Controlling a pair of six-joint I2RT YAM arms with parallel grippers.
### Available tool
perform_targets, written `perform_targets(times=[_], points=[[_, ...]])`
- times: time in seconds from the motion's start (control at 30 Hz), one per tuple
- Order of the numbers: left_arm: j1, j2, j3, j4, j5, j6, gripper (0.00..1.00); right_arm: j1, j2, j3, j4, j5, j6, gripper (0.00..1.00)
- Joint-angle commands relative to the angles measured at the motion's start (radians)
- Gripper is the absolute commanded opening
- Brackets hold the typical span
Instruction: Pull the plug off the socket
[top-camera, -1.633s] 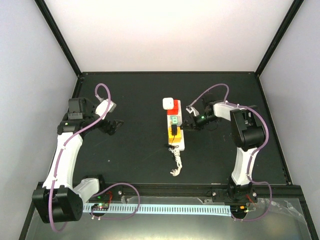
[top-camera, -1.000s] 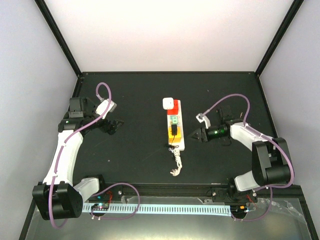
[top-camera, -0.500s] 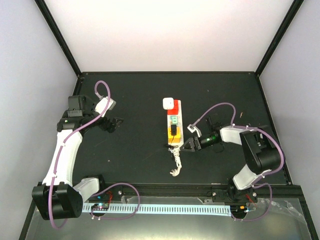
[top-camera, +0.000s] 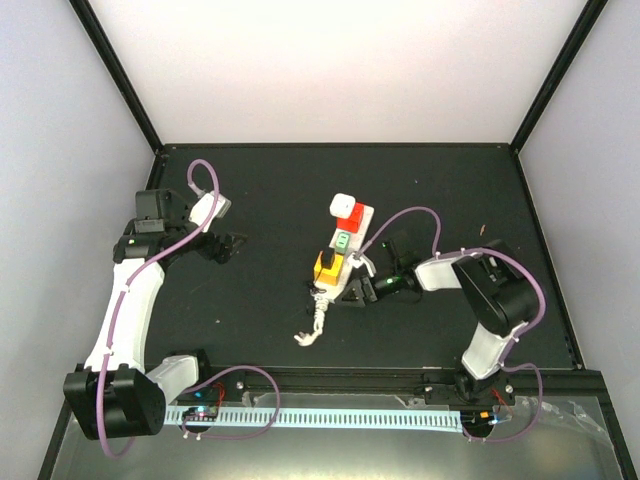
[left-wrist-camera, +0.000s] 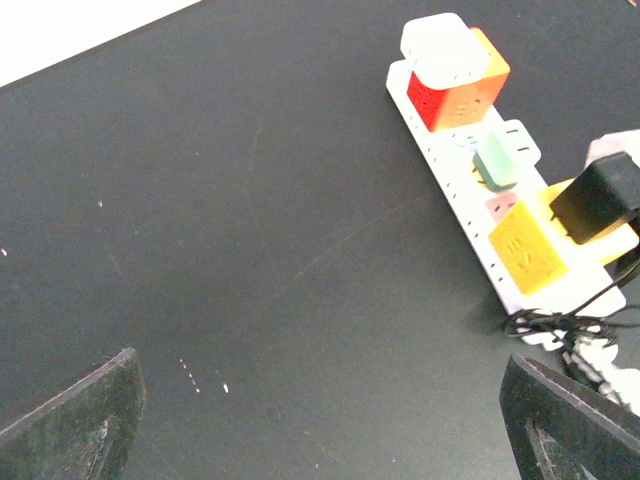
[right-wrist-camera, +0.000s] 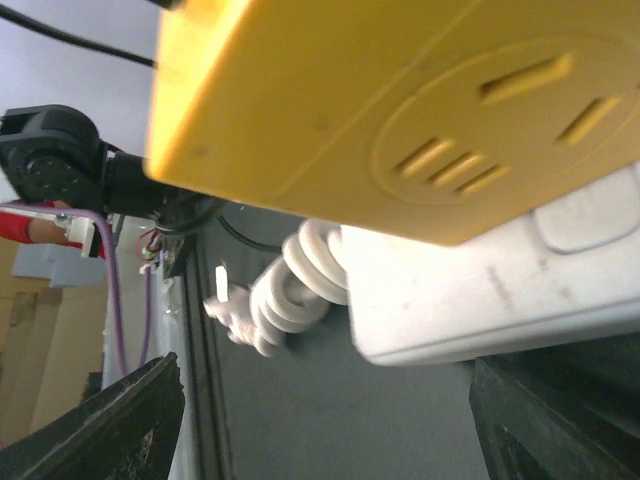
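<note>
The socket, a long white power strip (top-camera: 353, 240), lies slanted mid-table with red, green and yellow blocks on it. A black plug (top-camera: 329, 259) sits in the yellow block (top-camera: 323, 270). In the left wrist view the strip (left-wrist-camera: 455, 170) is at the right, with the black plug (left-wrist-camera: 598, 196) on top of the yellow block (left-wrist-camera: 528, 247). My right gripper (top-camera: 354, 291) is open, low against the strip's near end. Its view is filled by the yellow block (right-wrist-camera: 400, 110) and the strip's end (right-wrist-camera: 500, 290). My left gripper (top-camera: 230, 244) is open and empty, well to the left of the strip.
A white cube (top-camera: 345, 203) sits on the red block (top-camera: 351, 218) at the strip's far end. The coiled white cord stub (top-camera: 315, 318) trails toward the front rail (top-camera: 330, 375). A thin black cable (left-wrist-camera: 560, 322) runs from the plug. Black frame walls border the table.
My right gripper swung down and left into the strip's near end. The strip turned, its near end and cord sliding left. The left arm barely moved.
</note>
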Motion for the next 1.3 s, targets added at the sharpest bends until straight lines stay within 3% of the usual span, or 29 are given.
perform_targets(times=[0.0, 0.17, 0.23, 0.33, 0.43, 0.63, 0.87, 0.97, 1.27], points=[[-0.006, 0.022, 0.069, 0.009, 0.047, -0.022, 0.99, 0.058, 0.072, 0.027, 0.334, 0.047, 0.152, 0.81], [-0.024, 0.050, 0.096, -0.046, 0.072, -0.005, 0.99, 0.089, 0.091, 0.031, 0.540, 0.101, 0.227, 0.83], [-0.049, 0.060, 0.100, -0.057, 0.067, -0.001, 0.99, 0.090, 0.050, 0.019, 0.535, 0.126, 0.188, 0.83], [-0.101, 0.061, 0.107, -0.059, 0.036, -0.001, 0.99, 0.088, -0.065, -0.014, 0.434, 0.168, 0.055, 0.84], [-0.146, 0.061, 0.114, -0.046, 0.008, -0.013, 0.99, 0.084, -0.200, -0.007, 0.190, 0.217, -0.114, 0.86], [-0.211, 0.084, 0.133, -0.035, -0.044, -0.029, 0.99, 0.067, -0.450, 0.041, -0.089, 0.445, -0.374, 0.99], [-0.248, 0.155, 0.228, -0.088, -0.089, -0.104, 0.99, 0.063, -0.506, 0.179, -0.197, 0.765, -0.399, 1.00], [-0.264, 0.176, 0.262, -0.130, -0.086, -0.079, 0.99, 0.063, -0.511, 0.159, -0.141, 0.686, -0.434, 1.00], [-0.336, 0.202, 0.309, -0.128, -0.189, -0.140, 0.99, 0.089, -0.419, -0.006, 0.208, 0.660, -0.312, 1.00]])
